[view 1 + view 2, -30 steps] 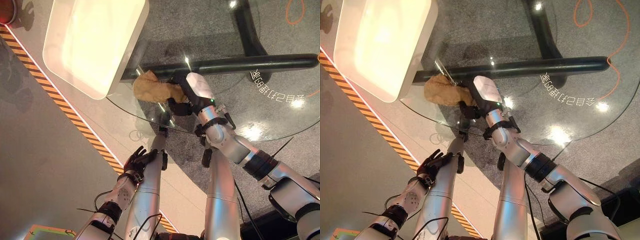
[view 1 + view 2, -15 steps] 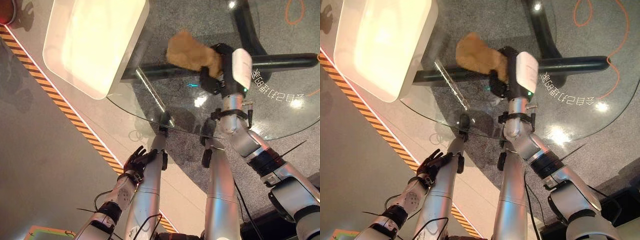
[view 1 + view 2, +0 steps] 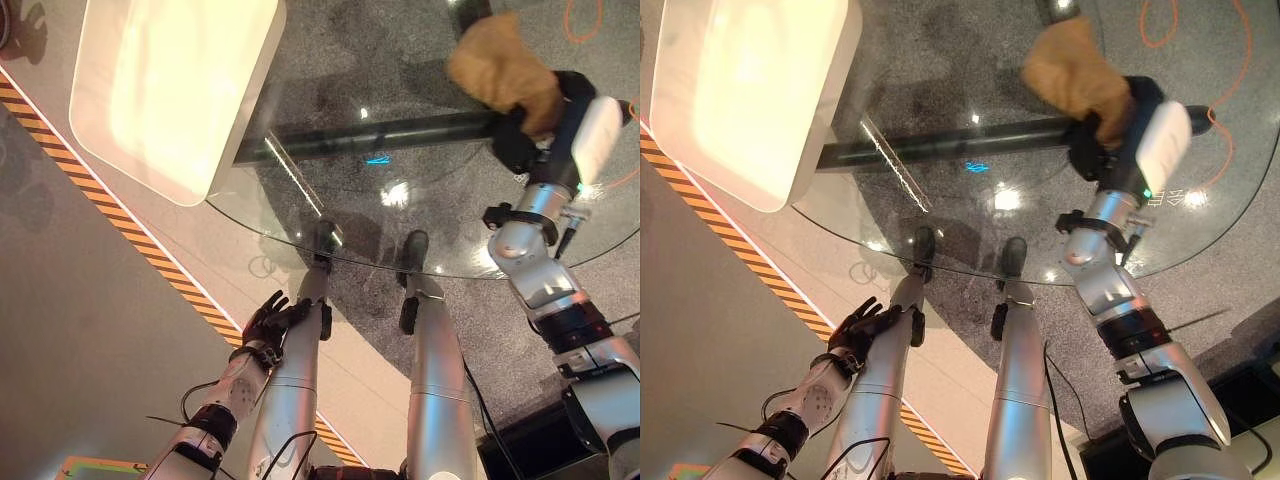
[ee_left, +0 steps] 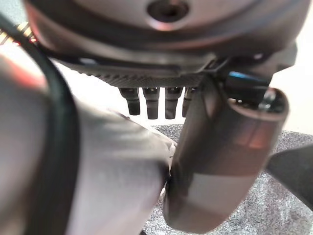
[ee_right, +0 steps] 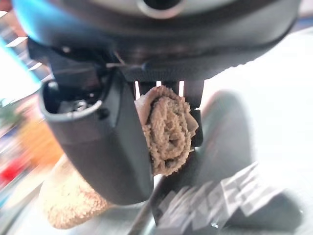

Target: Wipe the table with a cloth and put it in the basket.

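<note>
Right hand [image 3: 1110,130] clamped on the tan cloth [image 3: 1072,75], thumb and fingers curled round a bunched fold of it, the rest hanging bunched from the hand above the glass bench [image 3: 940,130] toward its far right edge. White basket [image 3: 745,90] resting over the bench's far left edge, well apart from the cloth. Left hand [image 3: 272,318] low beyond the bench's near edge, fingers relaxed and apart, holding nothing.

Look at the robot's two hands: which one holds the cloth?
The right hand, raised over the glass table, has its fingers curled round the tan cloth. The left hand hangs below the table edge, holding nothing.
</note>
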`<state>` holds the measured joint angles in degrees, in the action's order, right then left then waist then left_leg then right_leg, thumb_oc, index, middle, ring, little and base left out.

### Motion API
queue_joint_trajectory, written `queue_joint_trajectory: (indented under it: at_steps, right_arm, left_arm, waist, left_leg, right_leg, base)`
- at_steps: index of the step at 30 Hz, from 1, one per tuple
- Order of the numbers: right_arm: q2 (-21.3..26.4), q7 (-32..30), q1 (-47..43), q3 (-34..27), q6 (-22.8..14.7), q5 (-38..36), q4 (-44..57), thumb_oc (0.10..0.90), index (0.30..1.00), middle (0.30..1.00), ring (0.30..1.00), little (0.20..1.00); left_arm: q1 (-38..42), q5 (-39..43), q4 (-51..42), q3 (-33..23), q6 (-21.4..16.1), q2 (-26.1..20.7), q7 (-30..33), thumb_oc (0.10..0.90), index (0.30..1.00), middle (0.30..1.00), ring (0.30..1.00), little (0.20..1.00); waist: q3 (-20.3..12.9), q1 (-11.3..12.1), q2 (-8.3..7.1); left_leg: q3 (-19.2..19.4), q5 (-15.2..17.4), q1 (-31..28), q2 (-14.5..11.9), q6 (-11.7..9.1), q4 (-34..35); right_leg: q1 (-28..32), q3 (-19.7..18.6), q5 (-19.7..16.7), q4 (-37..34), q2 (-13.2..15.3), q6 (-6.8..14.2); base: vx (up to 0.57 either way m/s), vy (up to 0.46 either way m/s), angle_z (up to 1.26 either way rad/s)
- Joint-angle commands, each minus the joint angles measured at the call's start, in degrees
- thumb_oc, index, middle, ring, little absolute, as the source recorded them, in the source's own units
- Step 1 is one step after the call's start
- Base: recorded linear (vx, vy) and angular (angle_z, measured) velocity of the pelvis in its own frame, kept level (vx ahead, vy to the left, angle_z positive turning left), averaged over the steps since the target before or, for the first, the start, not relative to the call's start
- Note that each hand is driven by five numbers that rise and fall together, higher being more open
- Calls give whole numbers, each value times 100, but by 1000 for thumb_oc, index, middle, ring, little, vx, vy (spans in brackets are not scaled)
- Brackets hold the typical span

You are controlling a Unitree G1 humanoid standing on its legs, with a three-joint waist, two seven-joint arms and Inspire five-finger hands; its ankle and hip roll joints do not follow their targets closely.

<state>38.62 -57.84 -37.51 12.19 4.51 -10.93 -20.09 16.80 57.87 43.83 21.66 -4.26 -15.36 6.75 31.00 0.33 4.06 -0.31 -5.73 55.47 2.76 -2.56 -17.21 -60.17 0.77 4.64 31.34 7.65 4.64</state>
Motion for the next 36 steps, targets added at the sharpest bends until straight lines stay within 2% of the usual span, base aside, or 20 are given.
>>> queue_joint_trajectory:
  at_steps: [1,7,10,11,16,26,30,31,34,35,36]
  right_arm:
    - [565,-1049,647,-747,-713,-345,165,100,300,300,300,200]
    - [366,-1625,512,-1059,-1695,-981,51,100,300,300,300,200]
    - [167,-1614,404,-1181,-2214,-1314,39,100,300,300,300,200]
    - [135,-1594,388,-1172,-2243,-1263,60,100,300,300,300,200]
    - [91,-1060,262,-1025,-2023,-1088,337,100,300,300,300,200]
    - [-49,326,160,-537,-1384,-87,1032,100,300,300,300,200]
    - [-107,1292,229,-228,-1115,451,1398,100,300,300,300,200]
    - [-130,1875,302,-38,-1075,642,1565,100,300,300,300,200]
    - [-159,2282,358,124,-1043,784,1709,100,300,300,300,200]
    - [-142,2764,386,335,-1059,850,1801,100,300,300,300,200]
    - [-141,2845,386,356,-1055,849,1804,100,300,300,300,200]
  left_arm:
    - [-1206,83,22,71,29,28,85,800,900,900,900,900]
    - [-1116,127,58,99,6,62,113,800,900,900,900,900]
    - [-1071,152,111,82,31,92,154,800,900,900,900,900]
    - [-1070,138,115,68,42,102,161,800,900,900,900,900]
    - [-1060,106,129,31,64,128,142,800,900,900,900,900]
    - [-1010,35,146,-36,51,260,93,800,900,900,900,900]
    - [-1037,-29,113,-101,65,272,105,800,900,900,900,900]
    - [-1054,-67,87,-134,82,278,125,800,900,900,900,900]
    - [-1086,-111,99,-180,66,278,79,800,900,900,900,900]
    - [-1098,-151,114,-210,68,263,23,800,900,900,900,900]
    - [-1097,-150,117,-211,68,262,18,800,900,900,900,900]
  waist:
    - [-121,-188,214]
    - [-121,-171,225]
    - [-121,-153,240]
    - [-121,-149,245]
    - [-121,-135,260]
    - [-121,-141,227]
    - [-121,-146,209]
    - [-121,-150,188]
    - [-121,-150,171]
    - [-121,-139,162]
    - [-121,-139,162]
  left_leg:
    - [314,727,140,173,128,-725]
    - [297,713,103,176,123,-667]
    - [281,690,70,174,110,-620]
    - [276,685,70,177,111,-614]
    - [263,655,66,185,107,-583]
    - [289,669,84,191,107,-637]
    - [304,668,100,192,110,-650]
    - [315,671,103,193,112,-660]
    - [321,665,110,197,114,-661]
    - [326,663,138,196,111,-681]
    - [325,663,141,196,111,-684]
  right_leg:
    - [111,257,-916,-1118,-349,90]
    - [167,242,-937,-1206,-357,81]
    - [217,236,-931,-1249,-357,69]
    - [218,236,-932,-1253,-357,66]
    - [214,233,-944,-1270,-349,59]
    - [178,237,-876,-1167,-353,52]
    - [157,255,-859,-1134,-346,55]
    - [154,267,-841,-1113,-345,59]
    - [146,280,-836,-1103,-348,59]
    - [127,304,-820,-1078,-339,58]
    - [124,306,-817,-1073,-337,58]
  base:
    - [-3,3,-9]
    - [0,3,-9]
    - [1,16,-6]
    - [1,22,-3]
    - [0,4,-1]
    - [1,3,0]
    - [1,3,1]
    - [4,8,4]
    - [1,2,2]
    - [0,0,0]
    - [0,0,0]
